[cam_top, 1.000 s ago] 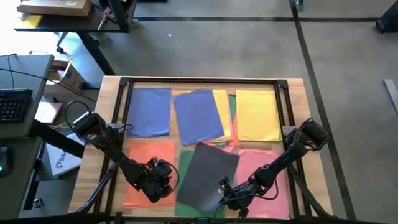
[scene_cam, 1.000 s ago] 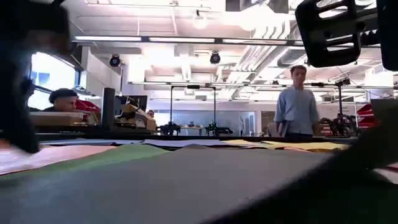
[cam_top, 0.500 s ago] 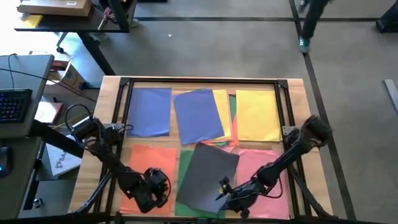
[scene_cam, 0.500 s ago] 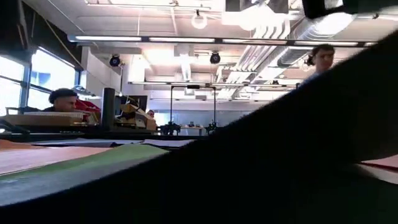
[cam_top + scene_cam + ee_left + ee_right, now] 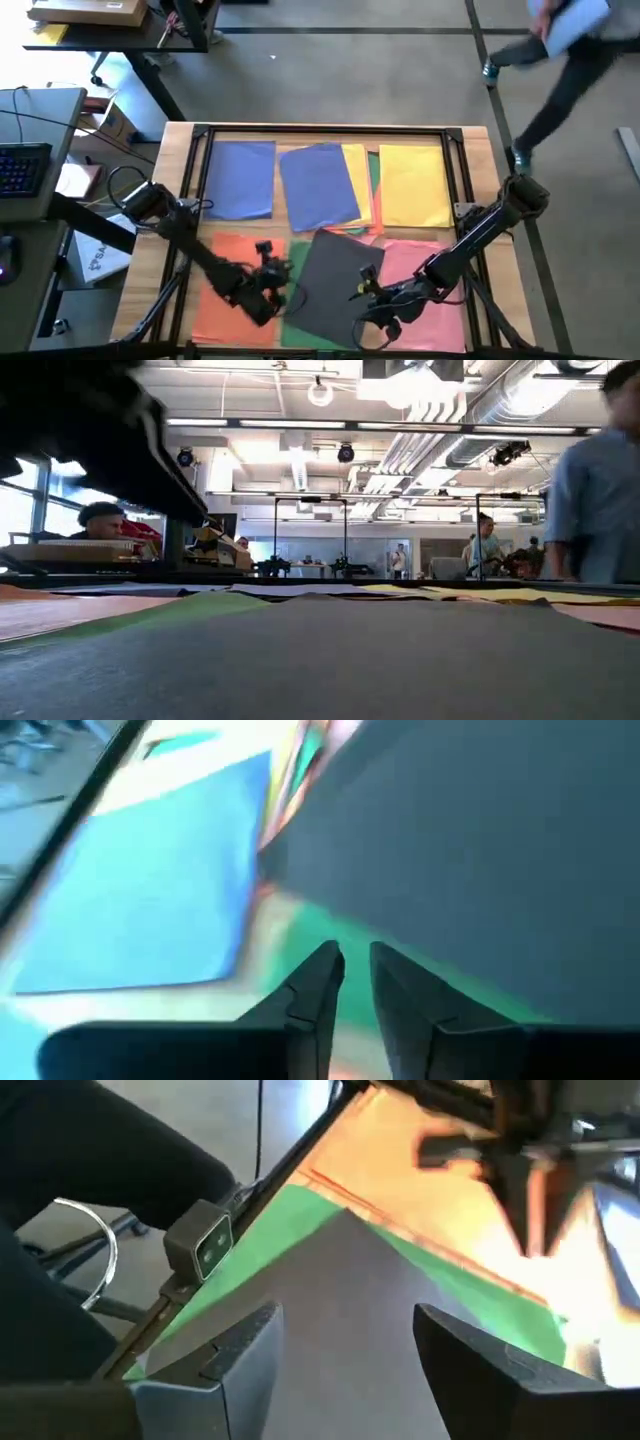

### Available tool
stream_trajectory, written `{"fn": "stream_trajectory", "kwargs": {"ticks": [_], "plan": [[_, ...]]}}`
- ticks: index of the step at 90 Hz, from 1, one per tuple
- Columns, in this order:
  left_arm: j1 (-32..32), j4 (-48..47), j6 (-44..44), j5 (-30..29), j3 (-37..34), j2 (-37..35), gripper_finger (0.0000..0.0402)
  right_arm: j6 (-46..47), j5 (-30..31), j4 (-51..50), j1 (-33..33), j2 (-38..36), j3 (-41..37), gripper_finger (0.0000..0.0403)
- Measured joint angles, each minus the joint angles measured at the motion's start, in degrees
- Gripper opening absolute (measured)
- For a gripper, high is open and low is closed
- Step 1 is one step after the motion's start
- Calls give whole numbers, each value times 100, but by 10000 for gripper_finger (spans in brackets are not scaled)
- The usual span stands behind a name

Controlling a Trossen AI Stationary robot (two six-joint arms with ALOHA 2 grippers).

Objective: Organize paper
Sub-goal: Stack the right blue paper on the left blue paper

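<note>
Left hand [image 5: 282, 285] has shifted beside dark grey paper [image 5: 335, 280].

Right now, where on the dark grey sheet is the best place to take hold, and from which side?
Probably the dark grey sheet's near edge, approached from the table's front. It lies flat and skewed over the green sheet, so only an edge offers purchase. The right gripper hovers open over that end; the left gripper, fingers nearly closed, sits at its left edge.

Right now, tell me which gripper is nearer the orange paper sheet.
Left. The left gripper hovers at the orange paper sheet's edge; the right gripper sits over the dark grey sheet, farther off.
</note>
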Motion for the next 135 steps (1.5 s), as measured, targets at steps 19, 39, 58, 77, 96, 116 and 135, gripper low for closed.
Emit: {"fn": "stream_trajectory", "kwargs": {"ticks": [19, 39, 58, 77, 96, 116, 135], "plan": [[1076, 221, 3050, 911, -340, 23, 135, 538, 53, -108, 0, 40, -2, 213], [1710, 407, 3495, 600, -667, 23, 173, 693, 144, -130, 2, 42, -2, 213], [1852, 1113, 4056, 812, -974, 23, 159, 665, 146, -134, 0, 45, -2, 213], [1855, 1478, 4329, 773, -1217, 1, 148, 685, 149, -132, -2, 47, -2, 213], [1990, 2344, 4329, 861, -1470, -4, 127, 687, 149, -132, -4, 47, -4, 213], [2056, 2672, 4010, 1010, -1475, 21, 55, 687, 150, -131, -4, 49, -4, 213], [1918, 2877, 3614, 499, -1419, 31, 5, 691, 151, -132, -4, 47, -4, 213]]}}
